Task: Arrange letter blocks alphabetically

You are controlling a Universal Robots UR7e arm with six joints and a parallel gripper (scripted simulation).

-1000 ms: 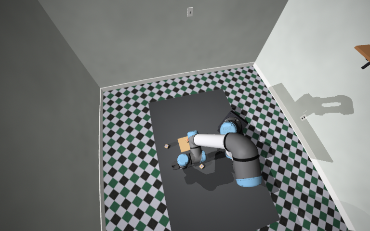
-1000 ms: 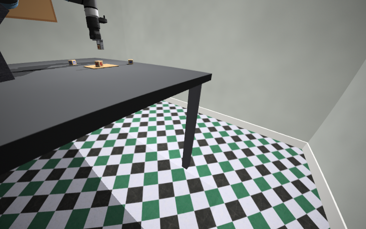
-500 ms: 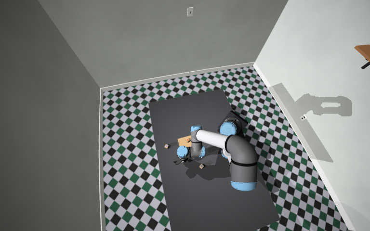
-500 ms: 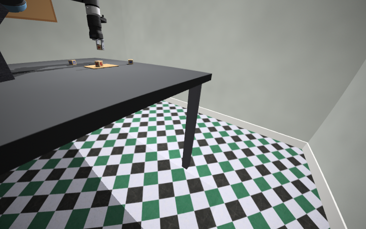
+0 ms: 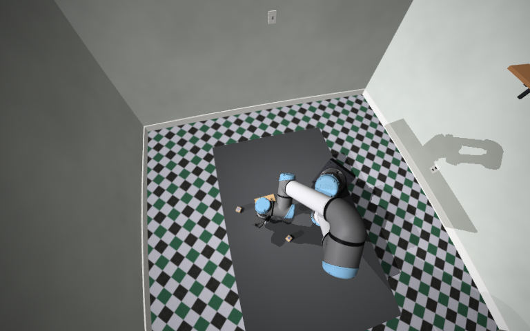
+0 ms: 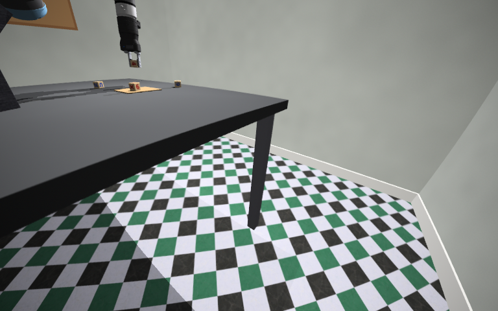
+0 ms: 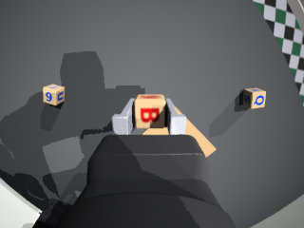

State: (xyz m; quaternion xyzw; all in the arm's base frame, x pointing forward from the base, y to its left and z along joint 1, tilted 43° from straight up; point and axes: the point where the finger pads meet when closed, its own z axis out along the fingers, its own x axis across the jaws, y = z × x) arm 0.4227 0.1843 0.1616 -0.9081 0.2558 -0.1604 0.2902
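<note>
My gripper is shut on a wooden block with a red B and holds it in the air over the tan mat. In the exterior view the gripper hangs well above the mat, where a block with red marks lies. A block with blue marks lies on the table left of the mat, and another lies to its right. In the wrist view these two show at the left and right. The block on the mat is hidden there.
The dark table carries the arm's base at its right edge. The arm's elbow reaches over the table's right part. In the top view the two loose blocks lie either side of the wrist.
</note>
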